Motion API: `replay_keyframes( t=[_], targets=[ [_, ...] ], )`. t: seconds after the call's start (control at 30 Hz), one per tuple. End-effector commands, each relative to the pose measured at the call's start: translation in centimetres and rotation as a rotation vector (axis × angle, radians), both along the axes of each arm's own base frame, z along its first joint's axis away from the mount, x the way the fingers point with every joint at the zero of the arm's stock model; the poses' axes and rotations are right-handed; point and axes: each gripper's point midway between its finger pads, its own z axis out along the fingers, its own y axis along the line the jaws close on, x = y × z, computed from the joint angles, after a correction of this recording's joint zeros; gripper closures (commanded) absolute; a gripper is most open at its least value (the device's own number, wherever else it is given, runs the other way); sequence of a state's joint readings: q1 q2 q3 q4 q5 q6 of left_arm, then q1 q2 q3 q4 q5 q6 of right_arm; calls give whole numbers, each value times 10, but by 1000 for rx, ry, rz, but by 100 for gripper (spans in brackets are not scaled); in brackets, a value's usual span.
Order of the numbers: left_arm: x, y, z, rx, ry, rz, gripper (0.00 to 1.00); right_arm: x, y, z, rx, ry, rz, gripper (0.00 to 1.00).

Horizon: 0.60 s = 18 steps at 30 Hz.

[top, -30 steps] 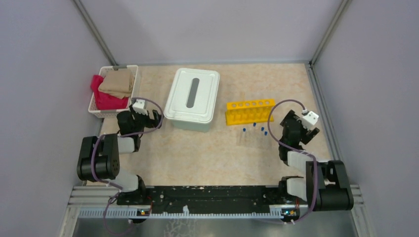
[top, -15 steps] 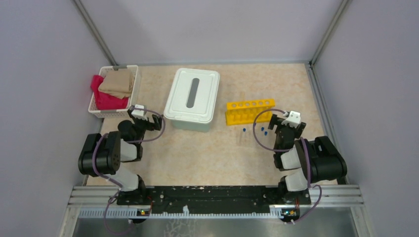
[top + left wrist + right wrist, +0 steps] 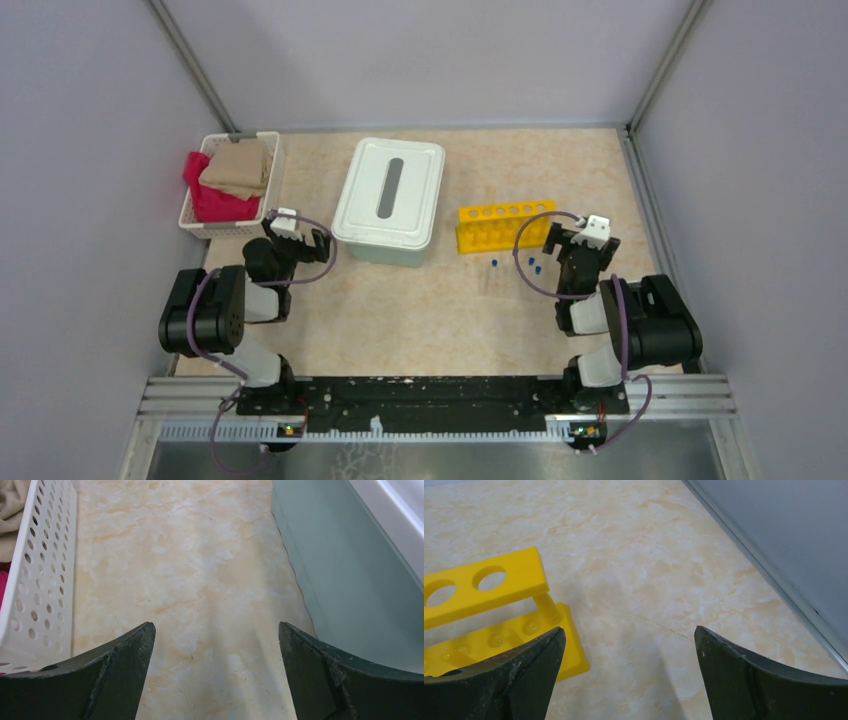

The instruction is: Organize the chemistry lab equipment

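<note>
Spread end effector between basket and bin.

The left arm sits folded low beside its base, elbow bent outward and forearm reaching forward. Its left pincer points nearly level, jaws spread wide and gripping nothing. The right arm is folded in the same way, and its right pincer is likewise spread wide and empty.
</note>
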<state>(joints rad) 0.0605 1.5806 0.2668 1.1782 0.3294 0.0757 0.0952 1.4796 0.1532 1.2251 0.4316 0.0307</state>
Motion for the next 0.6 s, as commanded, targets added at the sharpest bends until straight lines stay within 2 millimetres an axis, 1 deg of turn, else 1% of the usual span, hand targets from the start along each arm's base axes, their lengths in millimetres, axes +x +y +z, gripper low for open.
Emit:
replay_keyframes(
  t=[0.0,0.2,0.33,0.57],
  targets=[
    [1,-1,6,7,-23,-2,1,9,3,18,26,-70,16,1],
    [2,-1,6,10,-21,-2,1,9,3,18,26,-68,16,1],
    [6,-1,3,28,-5,26,1,8,3,18,26,-68,16,1],
    [5,-1,5,27,-13,30,1,8,3,18,26,-69,16,1]
  ],
)
